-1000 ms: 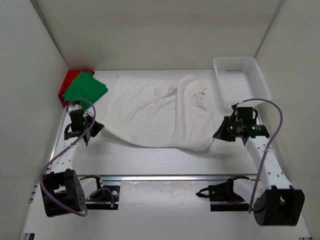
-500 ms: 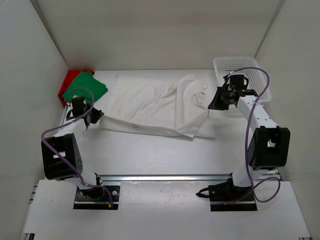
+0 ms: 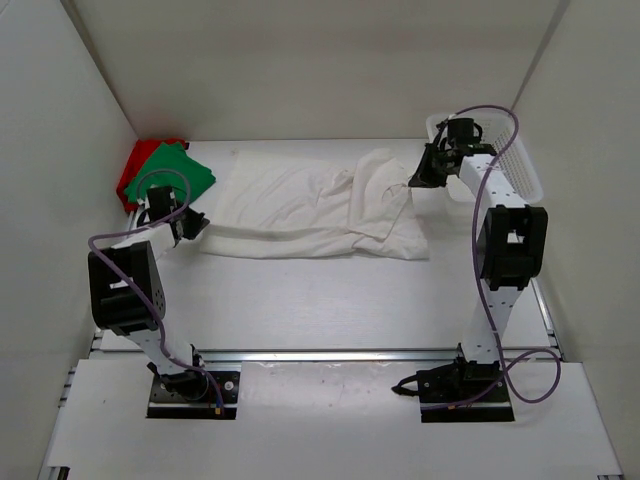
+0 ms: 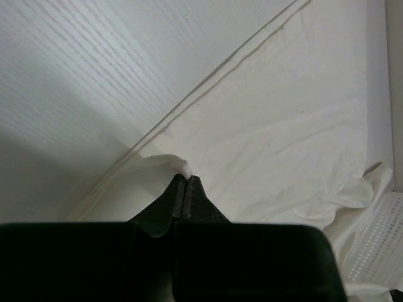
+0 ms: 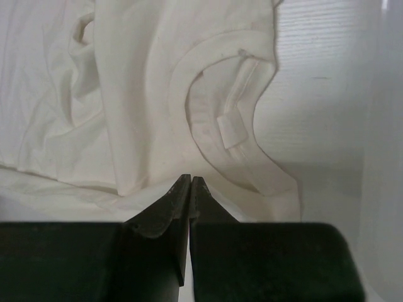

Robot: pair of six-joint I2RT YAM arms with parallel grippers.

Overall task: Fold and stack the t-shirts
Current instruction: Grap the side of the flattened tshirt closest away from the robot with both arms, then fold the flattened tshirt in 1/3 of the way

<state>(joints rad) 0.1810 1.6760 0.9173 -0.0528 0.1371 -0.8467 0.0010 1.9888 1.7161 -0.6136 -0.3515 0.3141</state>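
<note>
The white t-shirt (image 3: 300, 210) is seen spread across the middle of the table (image 3: 320, 310), stretched between the two grippers and doubled over on itself, with its collar (image 5: 178, 75) turned up at the right-hand end. The left gripper (image 3: 192, 226) is set at the shirt's left edge. In the left wrist view its jaws are pressed together and a small tuft of white cloth is pinched at their tips, the hem running away from them in a diagonal line. The right gripper (image 3: 414, 180) is placed at the shirt's far right corner, just beside the collar. In the right wrist view its jaws are closed flat against each other just above a fold of the cloth, with the neck label (image 5: 230, 131) lying beyond them. Whether any cloth is caught there cannot be told.

Three shirts are counted in all. The green t-shirt (image 3: 170, 175) is laid on top of the red t-shirt (image 3: 133, 170) in the far left corner, near the left gripper but apart from it. One white mesh basket (image 3: 525, 170) is seen at the far right, behind the right arm. Two arms and two grippers are in view.
</note>
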